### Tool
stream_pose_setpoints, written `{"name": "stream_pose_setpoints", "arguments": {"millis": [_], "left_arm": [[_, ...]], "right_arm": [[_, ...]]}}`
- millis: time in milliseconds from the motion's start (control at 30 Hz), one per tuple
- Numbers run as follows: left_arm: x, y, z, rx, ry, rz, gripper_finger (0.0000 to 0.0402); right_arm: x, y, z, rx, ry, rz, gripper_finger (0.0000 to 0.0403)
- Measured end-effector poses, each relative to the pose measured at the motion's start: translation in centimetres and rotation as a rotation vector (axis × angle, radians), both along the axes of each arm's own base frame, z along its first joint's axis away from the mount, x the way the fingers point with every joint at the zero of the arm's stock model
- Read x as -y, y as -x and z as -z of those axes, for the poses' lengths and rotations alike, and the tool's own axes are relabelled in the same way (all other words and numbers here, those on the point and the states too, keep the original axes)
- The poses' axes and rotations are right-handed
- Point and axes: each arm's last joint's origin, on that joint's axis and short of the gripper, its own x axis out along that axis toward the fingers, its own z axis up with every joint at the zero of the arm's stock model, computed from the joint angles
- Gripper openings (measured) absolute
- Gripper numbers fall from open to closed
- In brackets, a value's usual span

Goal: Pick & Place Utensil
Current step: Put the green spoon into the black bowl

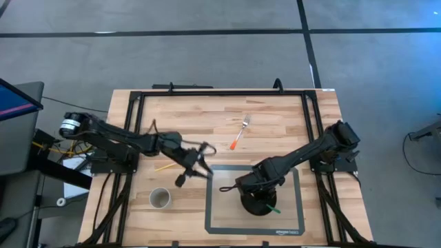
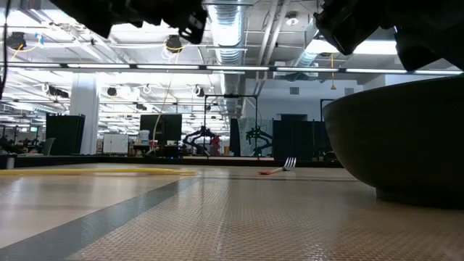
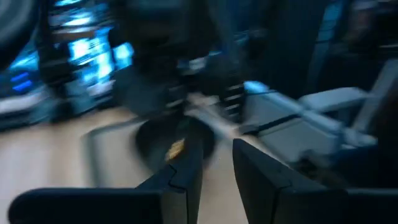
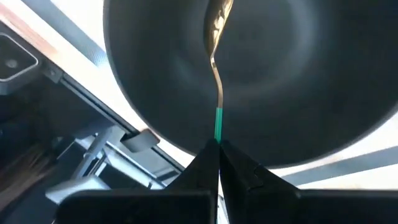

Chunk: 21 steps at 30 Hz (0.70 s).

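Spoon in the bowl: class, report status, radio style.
Right claw shut on spoon, over bowl. Left claw open, empty, beside mat. Fork untouched. Nothing in the way.

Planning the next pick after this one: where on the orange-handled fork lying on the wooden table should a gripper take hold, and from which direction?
Grip the orange-handled fork at its orange handle, coming straight down from above. It lies flat and alone on the wooden table, slanted, tines toward the far edge, so the fingers should close across the handle's narrow width. The left gripper looks the nearer one.
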Motion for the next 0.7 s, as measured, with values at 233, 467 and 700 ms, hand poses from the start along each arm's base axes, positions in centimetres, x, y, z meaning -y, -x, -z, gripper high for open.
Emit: {"name": "stream_pose_setpoints", "arguments": {"millis": [233, 467, 700], "left_arm": [[2.5, -3.0, 4.1, 0.076, 0.018, 0.076, 0.0056], [3.7, -6.6, 7.1, 0.014, 0.026, 0.081, 0.0018], [4.4, -9.2, 8.6, -0.018, 0.044, 0.078, 0.0008]], "right_arm": [[0.0, 0.0, 0.1, -0.011, -0.011, -0.004, 0.0000], [0.4, -0.7, 1.4, -0.037, 0.007, 0.007, 0.0000], [0.6, -0.9, 2.0, -0.047, 0.013, -0.001, 0.0000]]}}
